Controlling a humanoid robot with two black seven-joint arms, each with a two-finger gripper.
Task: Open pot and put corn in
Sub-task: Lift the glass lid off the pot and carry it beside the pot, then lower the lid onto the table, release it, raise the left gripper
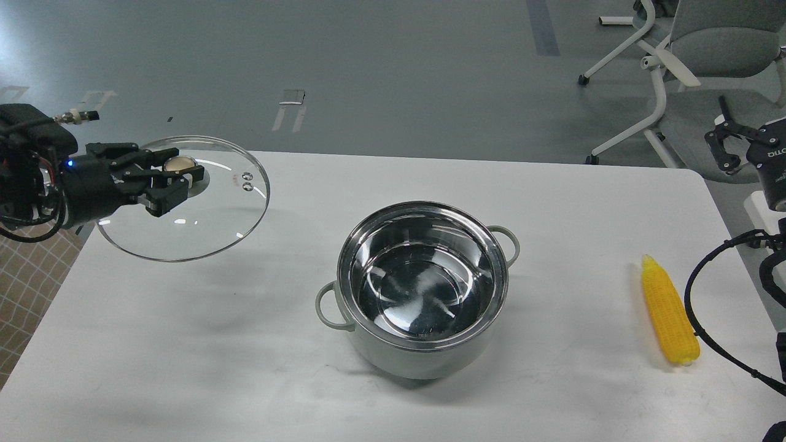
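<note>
The pot [422,288] is standing uncovered near the middle of the white table [184,344], its steel interior showing nothing inside and its two loop handles pointing near-left and far-right. The left gripper [178,178] is holding the glass lid [196,215] by its gold knob [180,163], jaws closed on the knob from either side. The lid is hanging above the far-left corner of the table, tilted, well apart from the pot, and its shadow is falling on the tabletop beneath.

The corn [668,310] is lying flat near the right edge of the table, its pointed tip facing the far side, well apart from the pot and touching nothing else. A black cable [697,319] is looping just beside it on the right.

The right gripper [724,144] is hovering beyond the right edge of the table, far from the corn. Its jaws appear to be parted and holding nothing, though the view there is small and dark.

A grey chair [706,49] is standing on the floor at the far right.
</note>
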